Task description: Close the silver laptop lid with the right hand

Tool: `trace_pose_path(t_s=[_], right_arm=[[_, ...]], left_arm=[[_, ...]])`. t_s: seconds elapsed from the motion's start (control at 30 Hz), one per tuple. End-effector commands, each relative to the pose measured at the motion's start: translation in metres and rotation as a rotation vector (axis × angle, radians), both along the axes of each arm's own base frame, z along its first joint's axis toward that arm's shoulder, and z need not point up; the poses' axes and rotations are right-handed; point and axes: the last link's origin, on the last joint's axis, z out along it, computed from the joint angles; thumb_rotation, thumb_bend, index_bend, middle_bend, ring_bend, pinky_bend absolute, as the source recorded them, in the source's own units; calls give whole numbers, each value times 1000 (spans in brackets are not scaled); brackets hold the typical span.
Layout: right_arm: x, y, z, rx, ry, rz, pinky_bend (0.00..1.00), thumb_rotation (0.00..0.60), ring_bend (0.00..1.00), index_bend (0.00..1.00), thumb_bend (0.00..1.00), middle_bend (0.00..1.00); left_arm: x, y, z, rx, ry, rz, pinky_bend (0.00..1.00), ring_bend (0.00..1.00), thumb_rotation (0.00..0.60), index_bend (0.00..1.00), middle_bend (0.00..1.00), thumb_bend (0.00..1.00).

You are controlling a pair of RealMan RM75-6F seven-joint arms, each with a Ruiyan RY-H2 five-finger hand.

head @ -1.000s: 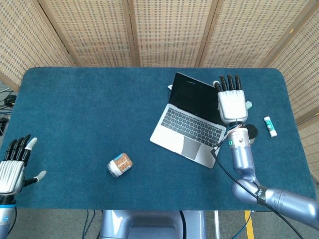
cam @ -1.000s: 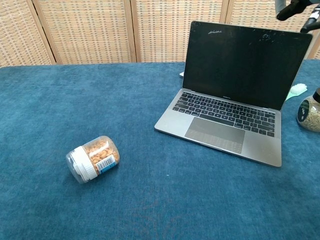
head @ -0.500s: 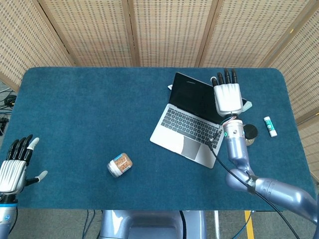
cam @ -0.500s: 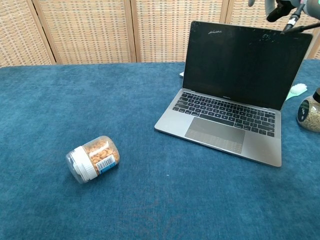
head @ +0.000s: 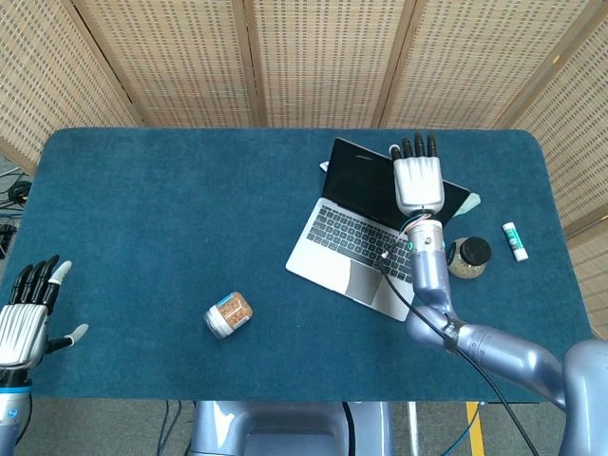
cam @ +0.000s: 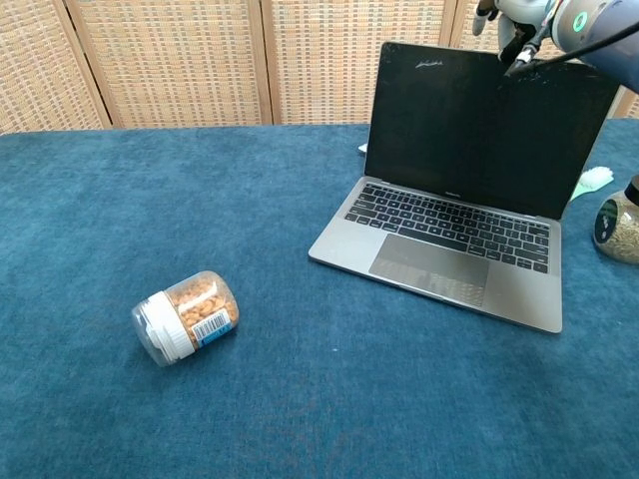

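Blue tablecloth [head: 171, 209], silver laptop [head: 366, 233] open, screen dark

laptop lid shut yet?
No, the laptop stands open in the chest view, its dark screen upright above the keyboard.

Right hand shifted toward 10 o'clock over the laptop lid.
Across the sequence, the right hand [head: 418, 182], fingers extended, has moved from the lid's 3 o'clock edge to above the silver laptop [head: 366, 233] screen's top edge; in the chest view its wrist now enters further from the upper-right corner.
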Motion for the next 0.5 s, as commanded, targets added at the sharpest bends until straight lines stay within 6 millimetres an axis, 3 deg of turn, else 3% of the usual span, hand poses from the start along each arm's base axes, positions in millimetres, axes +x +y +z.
trace_pose_path(t_s=[0.03,0.5], right_arm=[[0,-3,0,-1,-35,-36,57,600,21,227,1000,160],[-10,-8,8,-11,-50,-100,57,600,14,227,1000,145]], left_arm=[[0,0,0,0,1,2,0,0,600,0,0,8],[2,0,-3,-9,13,-7,0,0,600,0,0,8]])
